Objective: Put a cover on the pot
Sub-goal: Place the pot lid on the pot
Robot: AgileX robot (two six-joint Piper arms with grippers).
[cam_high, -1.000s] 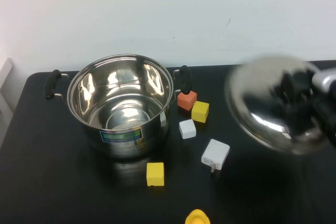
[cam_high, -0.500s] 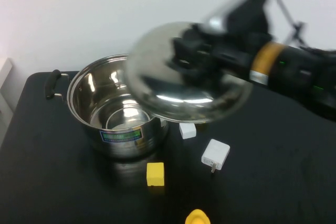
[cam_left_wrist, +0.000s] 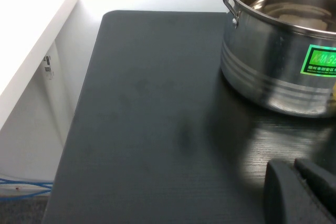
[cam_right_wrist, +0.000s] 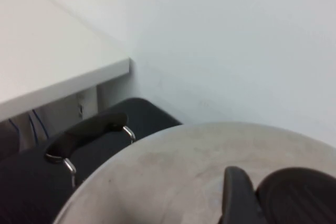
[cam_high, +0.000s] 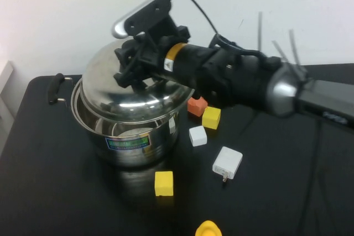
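We see the steel lid (cam_right_wrist: 189,177) with our right gripper (cam_right_wrist: 247,203) on its black knob (cam_right_wrist: 299,192), above the pot's opening.

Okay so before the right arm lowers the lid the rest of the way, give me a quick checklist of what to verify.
1. Grip: right gripper is on top of the lid, at its knob; ok.
2. Alignment: lid sits over the pot, but tilted, near edge raised above the rim; not ok yet.
3. Pot interior free of objects: it was empty before the lid came over it; ok.
4. Rim clearance: orange block, yellow block and white block lie on the table beside the pot, off the rim; ok.
5. Left gripper: low over the table, apart from the pot; ok.
6. Pot upright and flat on the table; ok.
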